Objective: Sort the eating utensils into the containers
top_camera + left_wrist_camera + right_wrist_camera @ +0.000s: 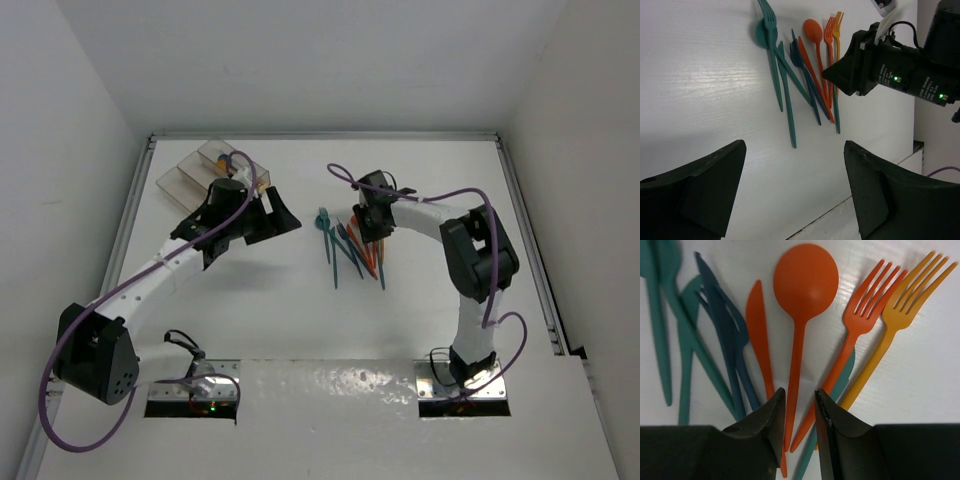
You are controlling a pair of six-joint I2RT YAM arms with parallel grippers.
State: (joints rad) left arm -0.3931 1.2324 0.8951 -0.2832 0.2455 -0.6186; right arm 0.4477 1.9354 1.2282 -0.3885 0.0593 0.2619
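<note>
Approx. 10 thin smooth plastic utensils [788, 110]; R gripper [800, 410] slightly parted astride orange spoon [805, 285] handle; L gripper [795, 190] spread wide; clear tray [185, 177] top-view only.

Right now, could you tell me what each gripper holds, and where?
Nothing yet: right gripper straddles the handle of the orange spoon, unclamped; the left gripper is open, empty.

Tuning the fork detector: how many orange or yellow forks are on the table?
2: an orange fork just right of the orange spoon, and a yellow-orange fork beside it, farther right. The tray contents are too small to tell.
</note>
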